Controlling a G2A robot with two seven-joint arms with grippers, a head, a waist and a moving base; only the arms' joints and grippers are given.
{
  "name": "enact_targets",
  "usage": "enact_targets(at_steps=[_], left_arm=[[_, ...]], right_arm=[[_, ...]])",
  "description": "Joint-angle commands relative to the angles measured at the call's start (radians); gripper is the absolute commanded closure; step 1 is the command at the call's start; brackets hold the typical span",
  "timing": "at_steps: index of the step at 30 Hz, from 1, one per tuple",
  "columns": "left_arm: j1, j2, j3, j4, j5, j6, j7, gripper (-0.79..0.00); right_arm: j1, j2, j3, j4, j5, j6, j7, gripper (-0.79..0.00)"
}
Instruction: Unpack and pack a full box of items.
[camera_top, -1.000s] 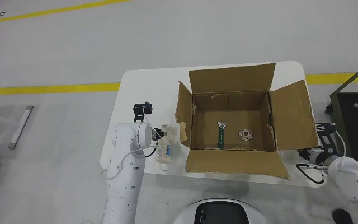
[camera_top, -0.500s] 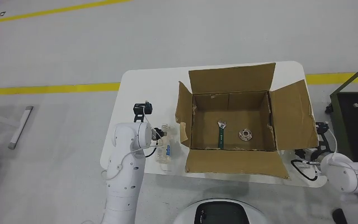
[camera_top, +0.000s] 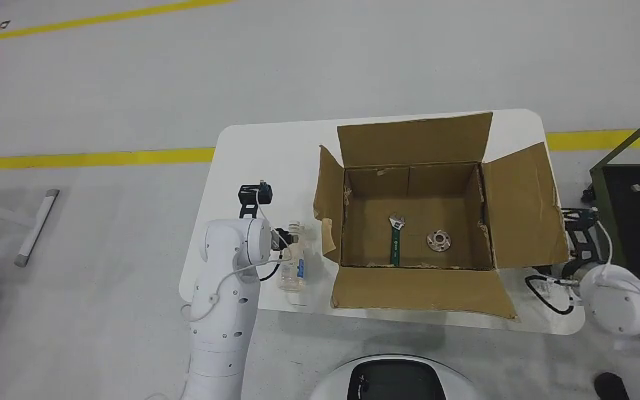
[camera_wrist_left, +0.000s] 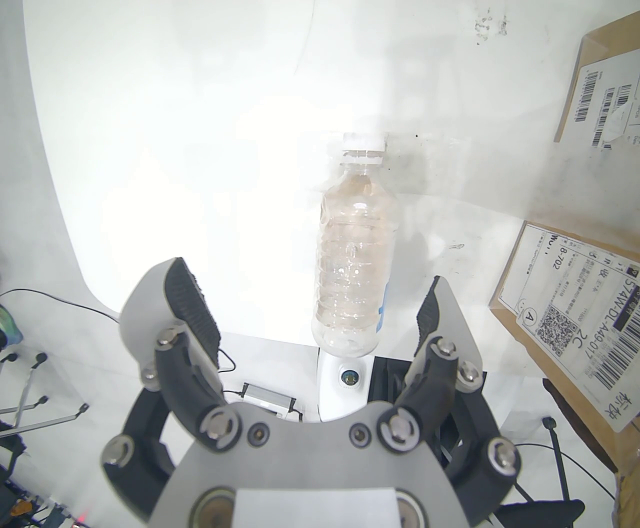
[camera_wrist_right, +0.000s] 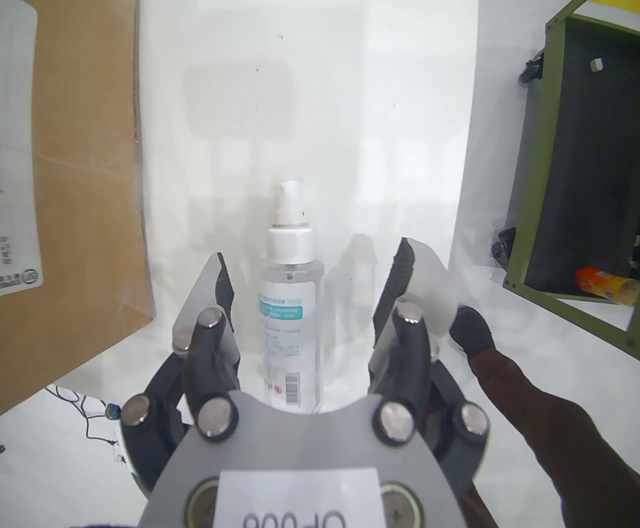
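**Two bottles out, two parts in the box**

The right gripper sits low at the table (camera_top: 270, 150) and the left hovers above it; both have jaws wide and hold nothing.

Left gripper (camera_wrist_left: 310, 287): the water bottle (camera_wrist_left: 355, 260) lies flat between its fingers, untouched. Its cap points away and its base is at the table's near edge. It looks set down clear of the box (camera_top: 415, 140), on the left side.

Right gripper (camera_wrist_right: 314, 257): the spray bottle (camera_wrist_right: 290, 320) lies between its fingers with the nozzle pointing away. I see no contact. It's on the strip of table right of the box.

My read: packing is under way, one bottle parked on each side so each arm has its own zone.

In the box: a wrench (camera_top: 396, 241) and a round metal fitting (camera_top: 438, 240), apart on the floor.

Obstacles: the folded-out flaps crowd both bottles. A green cabinet (camera_wrist_right: 565, 165) stands just off the right edge. The water bottle could roll off.
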Motion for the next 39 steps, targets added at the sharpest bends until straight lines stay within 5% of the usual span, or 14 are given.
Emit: enact_targets(at_steps=[1, 3, 4, 5, 6, 7, 8, 18, 25, 32, 39], left_arm=[[0.000, 0.000, 0.000, 0.000, 0.000, 0.000, 0.000, -0.785], [0.000, 0.000, 0.000, 0.000, 0.000, 0.000, 0.000, -0.785], [0.000, 0.000, 0.000, 0.000, 0.000, 0.000, 0.000, -0.785], [0.000, 0.000, 0.000, 0.000, 0.000, 0.000, 0.000, -0.785], [0.000, 0.000, 0.000, 0.000, 0.000, 0.000, 0.000, -0.785], [0.000, 0.000, 0.000, 0.000, 0.000, 0.000, 0.000, -0.785], [0.000, 0.000, 0.000, 0.000, 0.000, 0.000, 0.000, -0.785], [0.000, 0.000, 0.000, 0.000, 0.000, 0.000, 0.000, -0.785], [0.000, 0.000, 0.000, 0.000, 0.000, 0.000, 0.000, -0.785], [0.000, 0.000, 0.000, 0.000, 0.000, 0.000, 0.000, -0.785], [0.000, 0.000, 0.000, 0.000, 0.000, 0.000, 0.000, -0.785]], right_arm=[[0.003, 0.002, 0.047, -0.042, 0.026, 0.016, 0.009, -0.653], [0.010, 0.006, 0.100, -0.085, 0.038, 0.022, 0.010, -0.714], [0.012, 0.007, 0.127, -0.113, 0.045, 0.033, 0.004, -0.594], [0.016, 0.009, 0.159, -0.142, 0.043, 0.045, -0.008, -0.339], [0.020, 0.010, 0.184, -0.162, 0.047, 0.056, -0.021, -0.256], [0.030, 0.010, 0.210, -0.180, 0.057, 0.076, -0.046, -0.071], [0.039, 0.010, 0.231, -0.202, 0.067, 0.089, -0.068, 0.000], [0.115, 0.008, 0.232, -0.416, 0.274, 0.087, -0.171, 0.000], [0.206, 0.018, -0.058, -0.446, 0.260, -0.006, -0.125, 0.000], [0.339, 0.006, -0.403, -0.204, 0.097, 0.059, -0.093, 0.000], [0.466, -0.013, -0.543, -0.038, 0.018, 0.137, -0.070, 0.000]])
